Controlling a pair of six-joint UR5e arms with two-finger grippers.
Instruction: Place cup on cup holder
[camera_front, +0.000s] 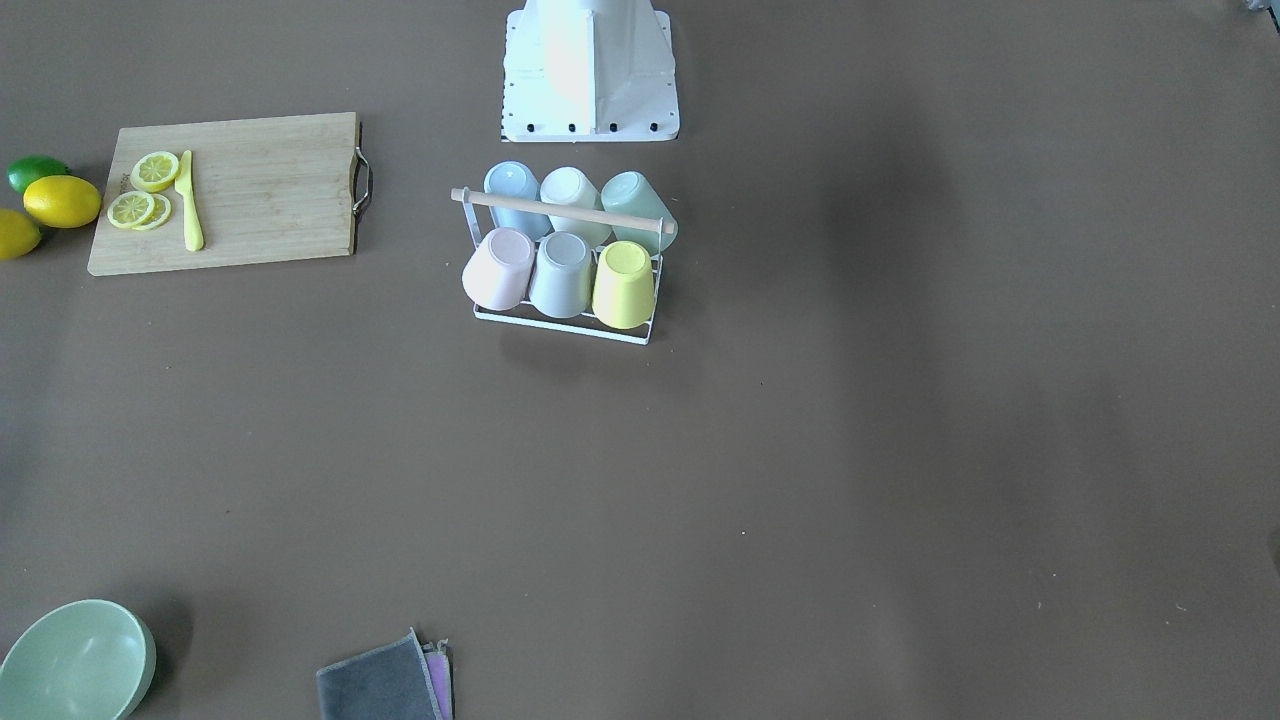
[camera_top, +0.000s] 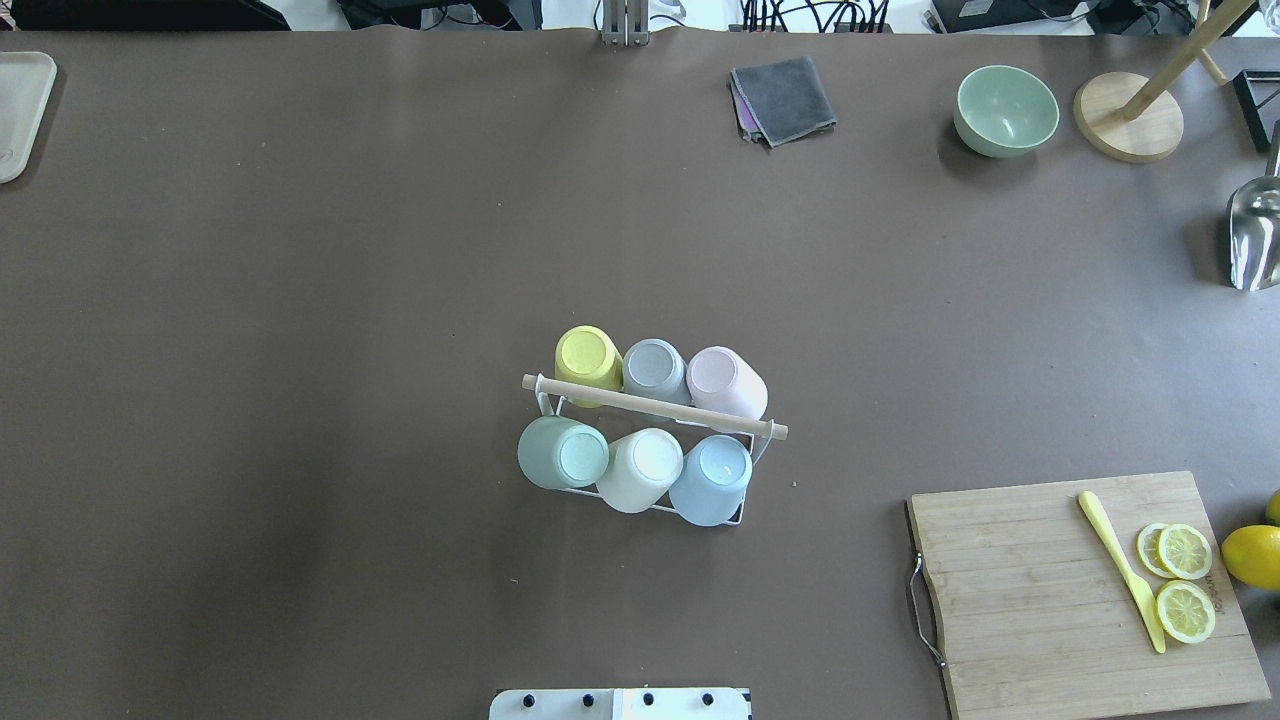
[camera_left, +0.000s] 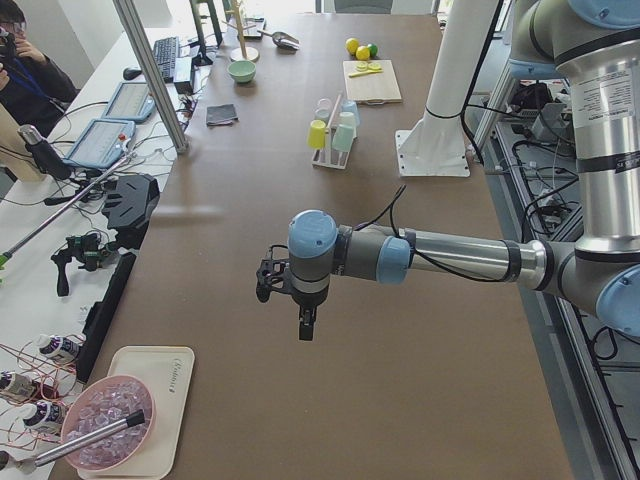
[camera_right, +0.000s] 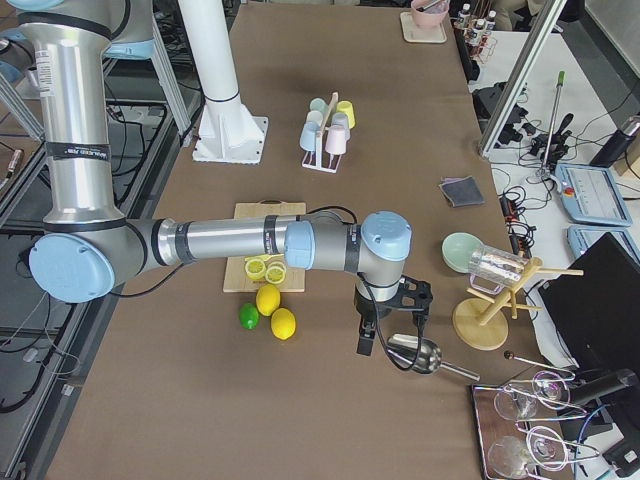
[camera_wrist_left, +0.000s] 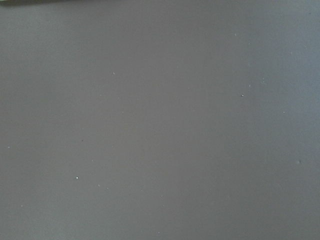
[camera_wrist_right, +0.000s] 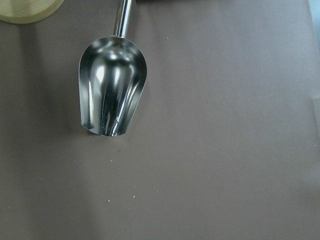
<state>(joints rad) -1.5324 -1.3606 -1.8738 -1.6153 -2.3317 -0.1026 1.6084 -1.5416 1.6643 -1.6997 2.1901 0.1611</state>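
I see cup holder (camera_top: 655, 406) full, six cups (camera_top: 657, 468) seated; task looks finished. Left gripper (camera_left: 305, 333), right gripper (camera_right: 364, 345) hang well apart from it. Fingers: cannot tell. I judge no further move needed.

A robotics lab: a left arm (camera_left: 450, 258) and a right arm (camera_right: 220, 240), both grey and industrial, reach over a long brown desk (camera_left: 400, 380). A side bench (camera_left: 40, 250) holds tablets (camera_left: 100, 140), a keyboard (camera_left: 165, 55) and cables (camera_left: 35, 365). An aluminium post (camera_left: 150, 70) and a person (camera_left: 30, 80) stand nearby.
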